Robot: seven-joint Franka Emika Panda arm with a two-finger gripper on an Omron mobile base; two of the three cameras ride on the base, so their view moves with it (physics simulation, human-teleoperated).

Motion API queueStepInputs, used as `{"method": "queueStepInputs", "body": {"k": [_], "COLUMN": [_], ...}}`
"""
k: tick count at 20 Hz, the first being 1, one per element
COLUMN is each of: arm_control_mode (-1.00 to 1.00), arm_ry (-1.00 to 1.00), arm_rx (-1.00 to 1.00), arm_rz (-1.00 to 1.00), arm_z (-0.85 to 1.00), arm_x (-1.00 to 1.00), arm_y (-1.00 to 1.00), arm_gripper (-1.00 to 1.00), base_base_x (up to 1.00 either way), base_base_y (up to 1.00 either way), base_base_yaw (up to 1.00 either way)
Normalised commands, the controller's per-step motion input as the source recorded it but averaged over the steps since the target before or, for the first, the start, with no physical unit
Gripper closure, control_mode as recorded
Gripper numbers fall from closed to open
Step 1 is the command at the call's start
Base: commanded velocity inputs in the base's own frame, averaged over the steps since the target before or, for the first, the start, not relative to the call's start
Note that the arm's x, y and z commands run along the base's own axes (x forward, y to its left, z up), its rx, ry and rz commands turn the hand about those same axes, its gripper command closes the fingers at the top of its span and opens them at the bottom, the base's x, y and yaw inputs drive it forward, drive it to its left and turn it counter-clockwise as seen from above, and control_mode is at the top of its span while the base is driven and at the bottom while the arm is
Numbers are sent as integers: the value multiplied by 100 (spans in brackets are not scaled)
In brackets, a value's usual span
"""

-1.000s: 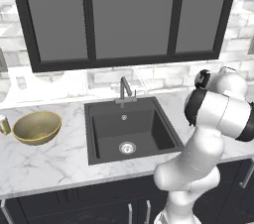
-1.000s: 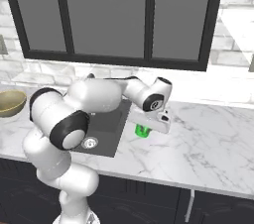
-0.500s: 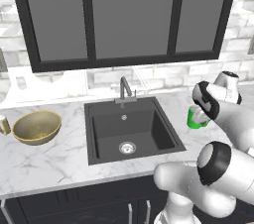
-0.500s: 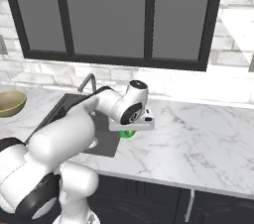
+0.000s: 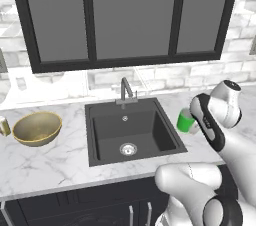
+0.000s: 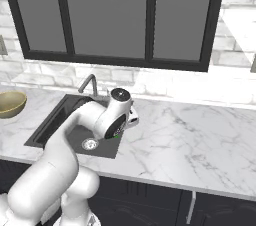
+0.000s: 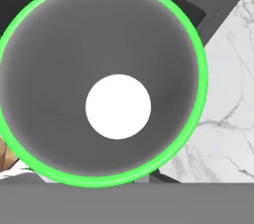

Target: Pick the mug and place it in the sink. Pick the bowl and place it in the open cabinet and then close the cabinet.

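Note:
The small bright green mug [image 5: 185,121] hangs just above the right rim of the black sink [image 5: 150,131], with my gripper [image 5: 194,120] shut on it. In the right base view a sliver of the mug [image 6: 116,135] shows under the hand, at the sink's [image 6: 64,119] near right corner. Seen from the hand, the mug's green rim [image 7: 201,64] rings a grey inside with a pale bottom, and the sink lies beneath it. The olive-gold bowl [image 5: 37,128] [image 6: 10,104] sits on the counter left of the sink. The open cabinet is out of view.
A grey faucet [image 5: 126,90] [image 6: 88,84] stands behind the basin. A small brass cylinder [image 5: 3,126] is left of the bowl. A black-framed window is in the wall above the sink. White marble counter [image 6: 200,135] stretches to the right of the sink.
The arm has swung left with the mug in its grip, from over the counter right of the sink to the sink's right rim. The bowl has not moved.

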Motion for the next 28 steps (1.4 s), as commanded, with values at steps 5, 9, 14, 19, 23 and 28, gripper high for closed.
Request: {"method": "queueStepInputs", "body": {"k": [5,9,14,19,23,28], "arm_control_mode": [-100,-100,-100,-100,-100,-100], "arm_ry": [11,20,24,1,-7,-4], "arm_rx": [0,0,3,0,0,0], "arm_rz": [24,19,18,21,19,17], "arm_z": [27,14,0,-6,-17,-15], "arm_x": [6,11,22,13,9,11], "arm_y": [43,46,39,28,28,19], "arm_gripper": [100,100,100,100,100,100], "base_base_x": [0,0,0,0,0,0], "base_base_y": [0,0,0,0,0,0], "base_base_yaw": [0,0,0,0,0,0]}}
